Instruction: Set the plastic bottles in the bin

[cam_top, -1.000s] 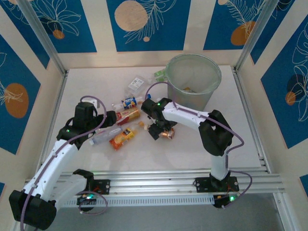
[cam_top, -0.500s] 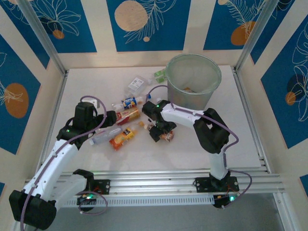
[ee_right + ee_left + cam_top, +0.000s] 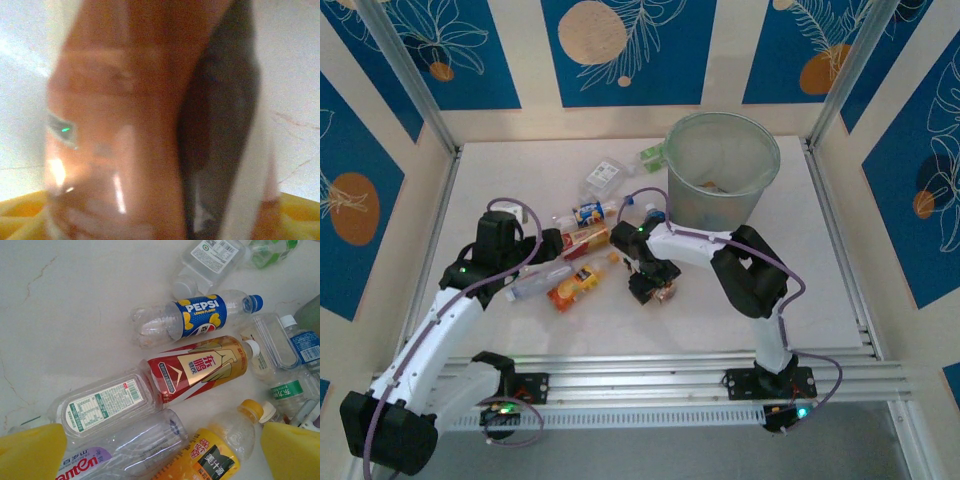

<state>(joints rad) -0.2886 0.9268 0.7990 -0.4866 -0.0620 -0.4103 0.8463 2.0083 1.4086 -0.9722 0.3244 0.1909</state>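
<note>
1. Since the earlier frame the right arm has pulled its elbow in toward the middle of the counter. The right claw has slid a little nearer. The left arm has kept its place.
2. The right claw sits low over an orange-brown bottle lying on the counter, in front of the bin and apart from it.
3. In the right wrist view that bottle is blurred and very close, standing between the yellow fingers of the right claw. I cannot tell whether the claw is clenched on it or only around it.
4. The left claw hangs released above the main cluster, its yellow fingers spread wide with nothing between them.
5. Under the left claw lie a blue-labelled Pepsi bottle, a red-and-gold bottle just beside it, a clear bottle with a white label and an orange-capped yellow bottle.
6. All of these lie on their sides on the counter, left of the bin.
7. A green-labelled bottle lies against the bin's far left side.
8. The bin stands upright at the far right of the counter, with something orange inside.
</note>
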